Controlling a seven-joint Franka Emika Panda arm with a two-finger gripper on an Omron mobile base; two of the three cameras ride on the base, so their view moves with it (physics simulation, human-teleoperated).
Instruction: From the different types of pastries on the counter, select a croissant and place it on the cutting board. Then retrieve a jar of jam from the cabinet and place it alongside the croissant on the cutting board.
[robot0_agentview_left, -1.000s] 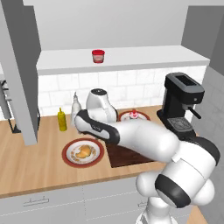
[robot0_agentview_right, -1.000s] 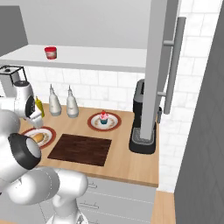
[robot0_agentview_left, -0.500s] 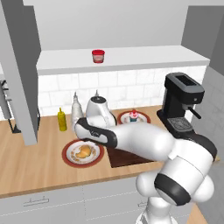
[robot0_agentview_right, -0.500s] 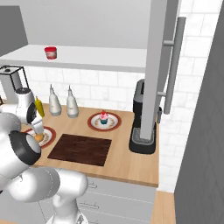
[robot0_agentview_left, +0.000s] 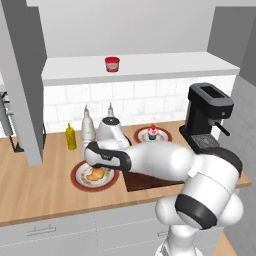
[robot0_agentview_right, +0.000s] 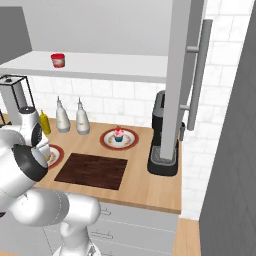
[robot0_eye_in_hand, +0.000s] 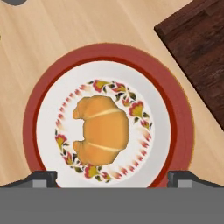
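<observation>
Two-finger gripper (robot0_eye_in_hand: 112, 177) spread wide, grasping nothing, above golden-brown crescent croissant (robot0_eye_in_hand: 101, 129) at centre of round red-rimmed floral plate (robot0_eye_in_hand: 177, 131); dark brown rectangular wooden cutting board (robot0_eye_in_hand: 199, 48) at 2 o'clock, apart from plate.

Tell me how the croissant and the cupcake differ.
The croissant is a golden-brown crescent lying flat; the cupcake stands upright with pink frosting and a blue wrapper. The croissant's plate sits left of the cutting board; the cupcake's lies behind the board. Both rest on red-rimmed plates.
</observation>
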